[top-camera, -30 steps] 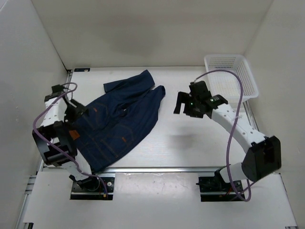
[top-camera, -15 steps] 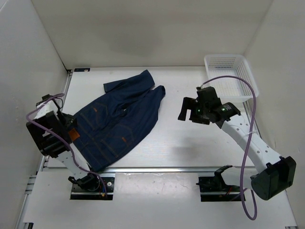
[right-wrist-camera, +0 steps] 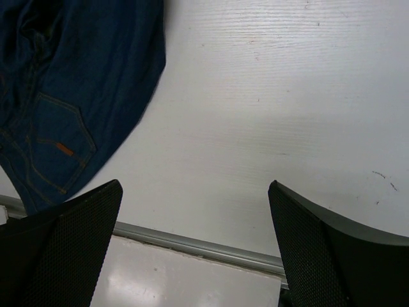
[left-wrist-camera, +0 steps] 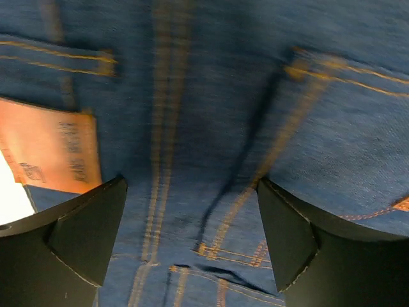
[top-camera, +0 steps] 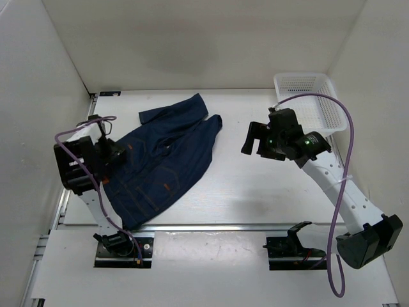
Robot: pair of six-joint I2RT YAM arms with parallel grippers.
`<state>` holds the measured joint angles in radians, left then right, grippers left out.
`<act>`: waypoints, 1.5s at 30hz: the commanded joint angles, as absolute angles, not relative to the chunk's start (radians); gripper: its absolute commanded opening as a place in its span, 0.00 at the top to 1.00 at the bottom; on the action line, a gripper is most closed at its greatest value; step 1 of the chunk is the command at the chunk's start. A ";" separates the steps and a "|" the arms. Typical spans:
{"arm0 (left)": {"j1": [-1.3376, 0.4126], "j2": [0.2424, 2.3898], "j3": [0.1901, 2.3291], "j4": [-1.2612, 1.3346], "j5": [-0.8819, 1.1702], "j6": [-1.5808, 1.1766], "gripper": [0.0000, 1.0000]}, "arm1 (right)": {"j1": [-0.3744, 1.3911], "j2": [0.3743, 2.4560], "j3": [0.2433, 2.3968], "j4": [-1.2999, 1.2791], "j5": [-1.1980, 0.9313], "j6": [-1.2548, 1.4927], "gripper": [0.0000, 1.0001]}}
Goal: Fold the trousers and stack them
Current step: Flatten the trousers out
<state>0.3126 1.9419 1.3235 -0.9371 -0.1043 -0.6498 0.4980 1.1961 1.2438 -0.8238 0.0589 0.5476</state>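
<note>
The fold looks barely begun, as I judge it: the trousers (top-camera: 160, 160) lie loose and rumpled on the table (top-camera: 255, 185), seat side up, with the legs running away from the left gripper (top-camera: 107, 155) and their far ends bent over in an untidy heap instead of a flat fold. Nothing is stacked, so both the folding and the stacking remain to be done. The left gripper hangs directly over the waistband with its jaws wide and nothing between them; the denim is right beneath it and the tan leather patch (left-wrist-camera: 54, 150) is just to one side of its finger. The right gripper (top-camera: 252, 142) is also spread wide and empty above bare table, with the trousers off to its left, apart from it, and the white basket (top-camera: 303, 76) just beyond it. The count: one pair of trousers, one basket, two grippers, none holding cloth
</note>
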 commanded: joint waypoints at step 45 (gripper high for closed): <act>-0.155 1.913 1.416 -0.904 0.052 -0.488 0.25 | 0.502 1.117 1.227 -0.844 0.069 0.534 0.00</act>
